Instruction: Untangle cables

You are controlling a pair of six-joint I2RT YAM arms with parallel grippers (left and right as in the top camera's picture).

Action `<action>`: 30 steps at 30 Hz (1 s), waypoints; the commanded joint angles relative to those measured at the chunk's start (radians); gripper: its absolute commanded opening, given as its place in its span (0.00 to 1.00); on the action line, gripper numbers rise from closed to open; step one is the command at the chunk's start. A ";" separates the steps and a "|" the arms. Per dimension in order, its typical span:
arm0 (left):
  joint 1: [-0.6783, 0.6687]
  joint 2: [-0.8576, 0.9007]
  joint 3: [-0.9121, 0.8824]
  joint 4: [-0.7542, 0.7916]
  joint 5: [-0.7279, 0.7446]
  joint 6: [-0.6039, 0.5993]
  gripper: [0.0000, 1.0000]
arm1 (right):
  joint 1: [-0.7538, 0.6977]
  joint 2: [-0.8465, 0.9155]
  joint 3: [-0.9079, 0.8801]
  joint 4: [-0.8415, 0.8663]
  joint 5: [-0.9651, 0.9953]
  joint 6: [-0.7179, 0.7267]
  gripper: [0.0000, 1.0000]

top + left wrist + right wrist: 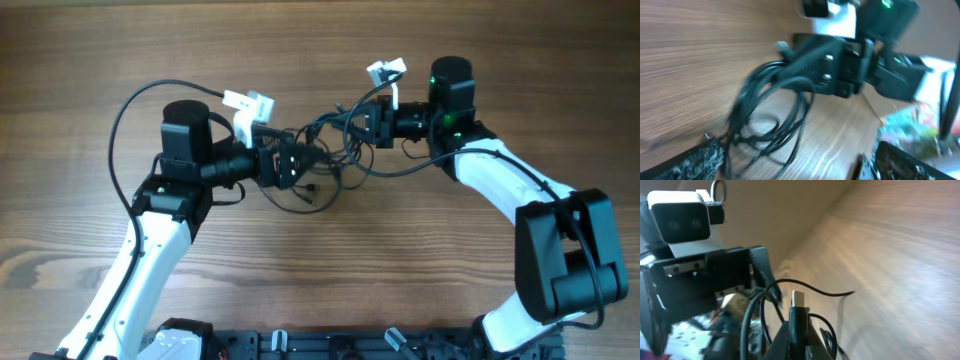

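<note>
Cables [762, 80] tangle between 2 hands: right hand [796, 330] clamped on a plug [798, 301], left hand [292, 165] spread apart.

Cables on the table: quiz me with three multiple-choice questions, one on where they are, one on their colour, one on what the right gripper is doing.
1. Where do the cables lie in the overhead view?
A. Between the left gripper and the right gripper
B. At the far left edge of the view
C. At the bottom edge of the view

2. What colour are they?
A. White
B. Red
C. Black

3. The right gripper is:
A. open, holding nothing
B. shut on a plug
C. shut on the left gripper

Answers: 1 A, the tangle sits between both grippers; 2 C, every cord is black; 3 B, the right wrist view shows the plug standing up out of its closed fingers.
</note>
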 commanded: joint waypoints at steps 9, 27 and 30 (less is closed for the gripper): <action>0.023 0.033 0.006 0.019 -0.380 -0.495 1.00 | -0.019 -0.103 0.009 -0.169 0.236 -0.313 0.04; -0.117 0.288 0.006 0.394 -0.216 -0.697 0.27 | 0.144 -0.534 0.010 -0.539 0.781 -0.613 0.04; -0.161 0.288 0.006 0.316 -0.217 -0.692 0.19 | 0.132 -0.534 0.010 -0.427 1.025 -0.472 0.05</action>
